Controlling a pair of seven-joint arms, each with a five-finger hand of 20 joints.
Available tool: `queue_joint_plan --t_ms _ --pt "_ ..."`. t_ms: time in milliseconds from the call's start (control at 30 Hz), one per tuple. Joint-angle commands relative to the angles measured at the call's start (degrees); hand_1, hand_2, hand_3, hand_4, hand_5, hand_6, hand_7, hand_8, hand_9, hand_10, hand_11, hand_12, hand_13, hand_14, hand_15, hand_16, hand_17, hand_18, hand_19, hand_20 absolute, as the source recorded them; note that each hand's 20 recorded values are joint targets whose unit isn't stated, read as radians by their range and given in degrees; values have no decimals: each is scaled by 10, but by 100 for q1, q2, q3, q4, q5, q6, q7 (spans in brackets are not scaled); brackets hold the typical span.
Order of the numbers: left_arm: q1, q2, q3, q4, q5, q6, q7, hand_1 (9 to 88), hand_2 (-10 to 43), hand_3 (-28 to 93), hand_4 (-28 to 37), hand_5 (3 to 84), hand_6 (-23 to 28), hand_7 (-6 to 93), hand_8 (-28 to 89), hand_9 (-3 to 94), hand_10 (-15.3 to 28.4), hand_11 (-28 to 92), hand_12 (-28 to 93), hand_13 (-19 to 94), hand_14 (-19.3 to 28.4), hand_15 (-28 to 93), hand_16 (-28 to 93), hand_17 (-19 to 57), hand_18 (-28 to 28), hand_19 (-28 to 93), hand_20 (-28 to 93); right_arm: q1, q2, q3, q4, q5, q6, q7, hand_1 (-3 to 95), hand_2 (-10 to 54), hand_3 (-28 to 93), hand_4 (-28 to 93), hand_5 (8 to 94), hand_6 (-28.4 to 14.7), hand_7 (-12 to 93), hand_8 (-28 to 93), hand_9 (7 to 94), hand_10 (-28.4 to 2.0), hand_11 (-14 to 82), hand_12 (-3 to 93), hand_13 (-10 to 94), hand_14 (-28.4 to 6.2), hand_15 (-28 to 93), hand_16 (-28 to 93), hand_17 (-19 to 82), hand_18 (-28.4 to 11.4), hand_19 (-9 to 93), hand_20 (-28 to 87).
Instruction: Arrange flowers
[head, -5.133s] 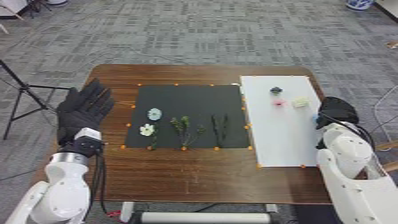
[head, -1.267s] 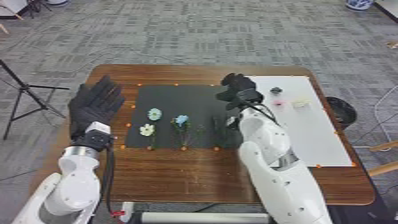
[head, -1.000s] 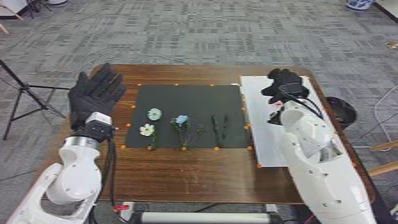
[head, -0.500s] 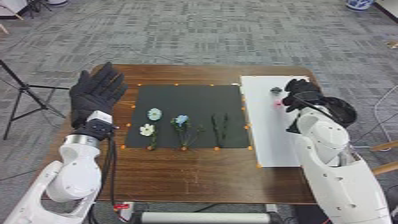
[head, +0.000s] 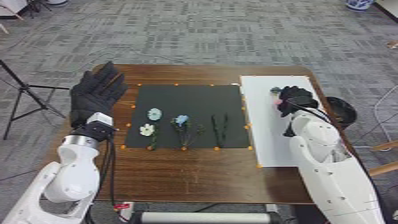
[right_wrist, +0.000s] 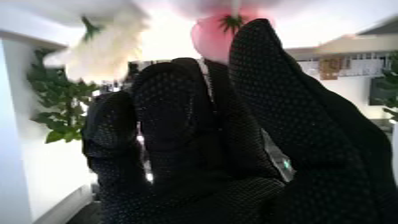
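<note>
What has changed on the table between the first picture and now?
A blue flower now tops the middle stems. The right hand moved left, beside the pink flower; the left hand shifted slightly forward. The white flower and dark flower stayed put.

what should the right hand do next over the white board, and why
Probably close its thumb and fingers gently round the pink flower head: the right hand is over the white board, its fingers curled, with that bloom at the thumb's tip, while a blue flower head already tops stems on the black mat.
</note>
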Motion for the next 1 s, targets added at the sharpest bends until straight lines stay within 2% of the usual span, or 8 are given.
queue_joint_plan --t_ms 33,167,300,500,733,833,867,1000 --pt "106 -88 -57 -63 -53 -109 -88 254 157 713 -283 423 76 117 -92 329 127 169 84 270 140 200 -30 -71 148 352 85 -75 -109 -25 108 36 14 83 507 -94 736 -282 626 -3 158 -111 621 -92 125 122 703 -81 712 280 413 -212 888 377" --pt "143 -96 -81 -80 -48 -81 -70 254 157 713 -283 427 78 118 -93 337 130 175 86 269 144 203 -29 -71 148 352 85 -102 -106 -92 134 2 166 114 553 -90 638 -283 699 -4 209 -25 698 -97 149 154 718 -78 702 286 423 -214 888 384" --pt "169 -99 -104 -99 -53 -83 -64 254 156 713 -283 427 78 118 -93 339 131 178 86 269 145 206 -29 -71 148 351 85 -158 -65 -117 11 48 354 89 579 -89 640 -281 744 5 313 8 767 -91 96 244 731 -73 694 292 431 -212 888 388" --pt "232 -156 -198 -110 -48 1 -39 254 155 712 -283 427 78 117 -92 338 130 178 85 269 146 208 -30 -72 148 352 86 -215 -10 -372 -563 267 838 -19 578 -88 651 -282 748 3 323 20 779 -89 87 256 739 -70 690 293 438 -212 891 389" --pt "581 -233 -461 -206 -57 89 2 252 153 713 -283 427 78 117 -92 339 130 178 84 269 144 207 -31 -72 148 351 86 -126 -545 -921 -1100 747 1058 -303 575 -90 660 -282 753 -1 318 23 782 -89 81 259 741 -70 690 296 439 -212 893 388" --pt "668 -220 -465 -233 -132 113 53 253 154 710 -283 427 78 117 -92 339 130 179 84 270 144 207 -30 -72 149 351 86 -88 -919 -1208 -1076 593 1040 -518 576 -87 660 -282 751 -1 318 29 782 -89 81 260 740 -69 690 297 440 -212 894 387" --pt "636 -214 -436 -209 -144 104 38 253 154 710 -283 427 78 117 -92 339 130 179 84 270 144 207 -31 -72 149 351 86 -92 -999 -1292 -1071 577 1027 -545 576 -86 659 -282 751 -1 317 29 781 -89 80 260 740 -69 690 298 440 -212 894 387" --pt "615 -213 -423 -203 -84 36 -46 253 154 708 -283 428 79 117 -92 338 130 178 84 270 144 206 -31 -72 148 352 86 -198 -1403 -1472 -1057 473 881 -576 576 -87 662 -283 751 -2 316 30 779 -90 80 260 738 -70 690 300 439 -212 895 387"
